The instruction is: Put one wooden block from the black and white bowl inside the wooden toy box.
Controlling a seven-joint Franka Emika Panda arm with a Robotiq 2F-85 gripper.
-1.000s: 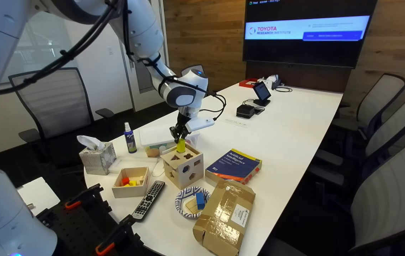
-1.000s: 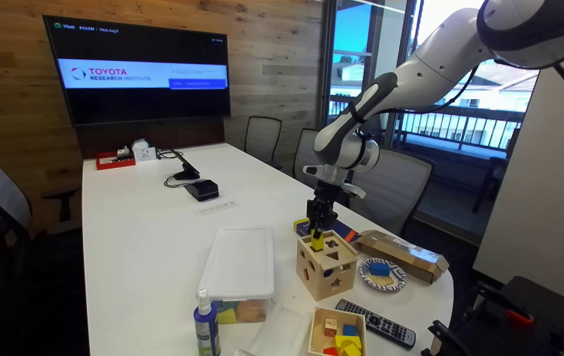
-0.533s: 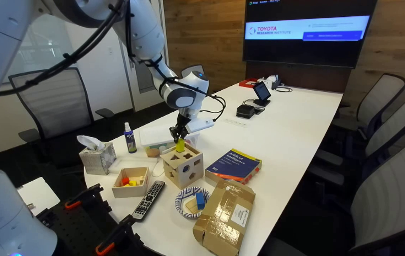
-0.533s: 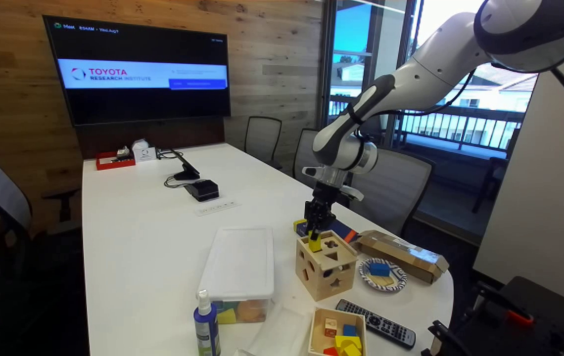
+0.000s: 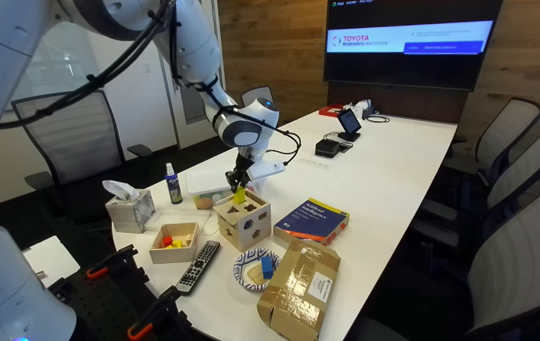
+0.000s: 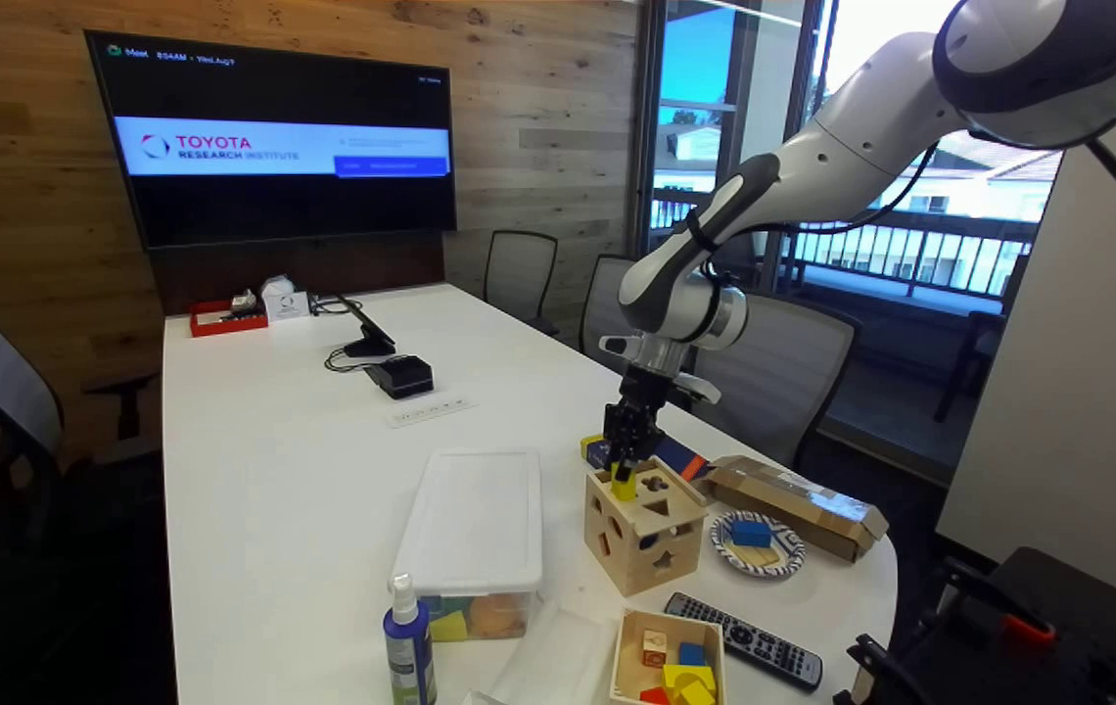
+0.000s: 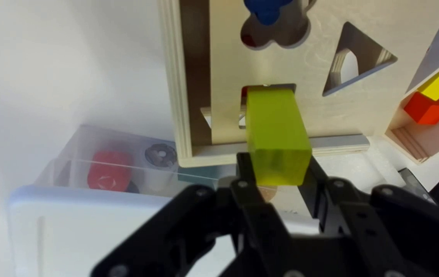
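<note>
My gripper (image 7: 278, 165) is shut on a yellow block (image 7: 275, 123), held upright over the wooden toy box. The box top (image 7: 319, 115) has a square hole partly behind the block's lower end; I cannot tell whether that end is inside it. In both exterior views the gripper (image 5: 238, 182) (image 6: 625, 458) and yellow block (image 5: 239, 195) (image 6: 624, 485) are at the top of the toy box (image 5: 246, 240) (image 6: 638, 563). The black and white bowl (image 5: 238, 274) (image 6: 795, 556) holds a blue block (image 5: 267, 267) and a flat pale wooden piece (image 5: 256, 274).
A pale wooden tray (image 5: 173, 256) with coloured blocks and a remote (image 5: 198, 266) lie near the box. A book (image 5: 311, 219) and a cardboard package (image 5: 305, 289) are beside it. A lidded plastic bin (image 6: 472, 519), spray bottle (image 6: 408, 641) and tissue box (image 5: 130, 211) stand around.
My gripper has shifted slightly sideways over the box top with the yellow block and is a touch lower. It stays shut on the block. The bowl and other objects have not moved.
</note>
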